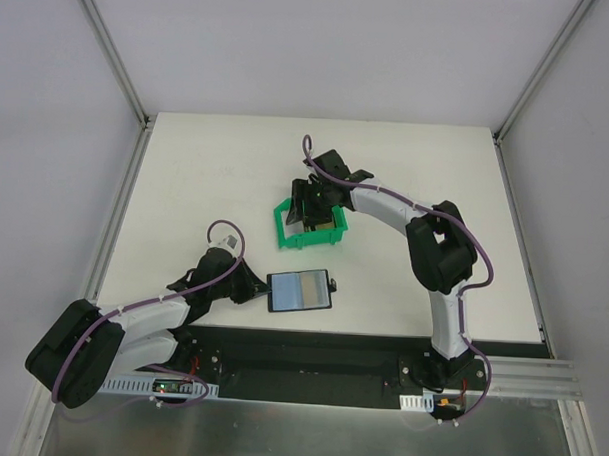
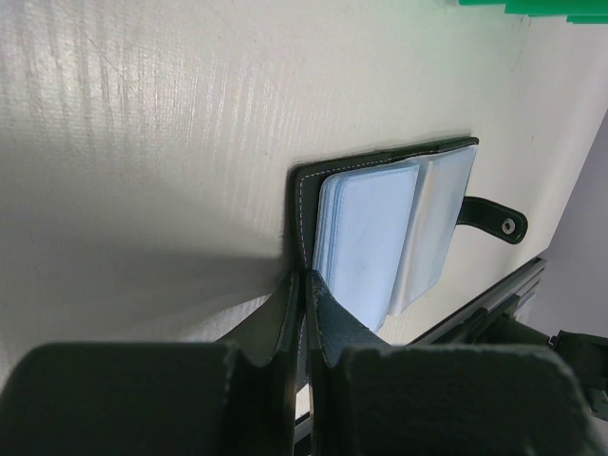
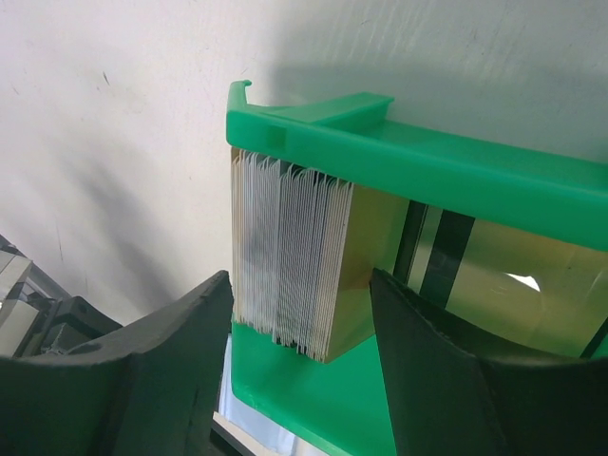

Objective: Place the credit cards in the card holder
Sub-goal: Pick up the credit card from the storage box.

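**A:** Green bin (image 1: 284, 233) mid-way up the table (image 1: 436, 193) in the top view, right gripper (image 1: 308, 210) dipped into it. Nearer the front edge the holder (image 1: 300, 291) lies open, left gripper (image 1: 258, 286) at its left side.

**B:** Left wrist view: jaws clamped tight on the holder's black cover edge. Bluish sleeves (image 2: 366, 237) showing, tab (image 2: 494, 220) off to the right.

**A:** Right wrist view: cards (image 3: 290, 256) stand on edge, stacked inside the bin, a gold face showing.

**B:** Jaws spread, one finger (image 3: 142, 361) each side of that stack, no squeeze visible.
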You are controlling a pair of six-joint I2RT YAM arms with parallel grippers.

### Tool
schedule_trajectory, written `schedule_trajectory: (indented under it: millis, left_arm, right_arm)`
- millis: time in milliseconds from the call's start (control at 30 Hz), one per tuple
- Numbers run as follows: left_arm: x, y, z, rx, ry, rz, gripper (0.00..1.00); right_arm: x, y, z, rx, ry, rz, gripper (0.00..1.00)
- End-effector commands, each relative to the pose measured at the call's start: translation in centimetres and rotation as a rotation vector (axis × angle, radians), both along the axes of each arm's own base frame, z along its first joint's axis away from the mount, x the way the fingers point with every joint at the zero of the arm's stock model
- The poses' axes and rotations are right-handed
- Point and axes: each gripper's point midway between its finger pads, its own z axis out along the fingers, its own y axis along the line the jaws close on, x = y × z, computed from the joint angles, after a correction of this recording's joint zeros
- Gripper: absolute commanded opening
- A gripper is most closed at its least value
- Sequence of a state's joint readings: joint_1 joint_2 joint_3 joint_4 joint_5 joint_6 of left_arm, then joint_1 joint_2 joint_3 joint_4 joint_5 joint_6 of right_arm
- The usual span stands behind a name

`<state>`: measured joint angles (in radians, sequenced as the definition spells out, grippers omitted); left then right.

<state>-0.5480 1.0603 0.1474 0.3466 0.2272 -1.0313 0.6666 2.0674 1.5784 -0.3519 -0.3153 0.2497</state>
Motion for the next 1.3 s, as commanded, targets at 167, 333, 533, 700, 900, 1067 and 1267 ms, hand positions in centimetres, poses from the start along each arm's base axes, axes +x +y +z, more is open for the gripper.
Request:
schedule_trajectory:
  millis: [167, 333, 533, 700, 900, 1067, 1267]
  left_arm:
    - [0.1, 0.2, -0.2, 0.020, -0.001, -0.012, 0.00]
    - [0.1, 0.3, -0.1, 0.019, -0.003, -0.011, 0.00]
    - [0.1, 0.2, -0.1, 0.018, -0.005, -0.012, 0.00]
    - [0.2, 0.2, 0.0, 0.016, -0.008, -0.013, 0.00]
    - [0.1, 0.1, 0.0, 0.014, -0.006, -0.018, 0.00]
    - [0.1, 0.1, -0.1, 0.014, -0.004, -0.015, 0.00]
    - [0.1, 0.1, 0.0, 0.012, -0.005, -0.018, 0.00]
  right_arm:
    - [0.3, 1.3, 3.7, 0.067, -0.058, 0.027, 0.52]
    - [0.2, 1.4, 4.0, 0.072, -0.060, 0.029, 0.46]
    - [0.3, 1.5, 4.3, 0.076, -0.066, 0.027, 0.36]
    - [0.4, 1.4, 4.5, 0.075, -0.070, 0.023, 0.28]
    - [0.3, 1.4, 4.7, 0.078, -0.070, 0.026, 0.20]
    - [0.5, 1.0, 4.9, 0.067, -0.084, 0.019, 0.15]
    - [1.2, 0.2, 5.1, 0.029, -0.122, -0.003, 0.08]
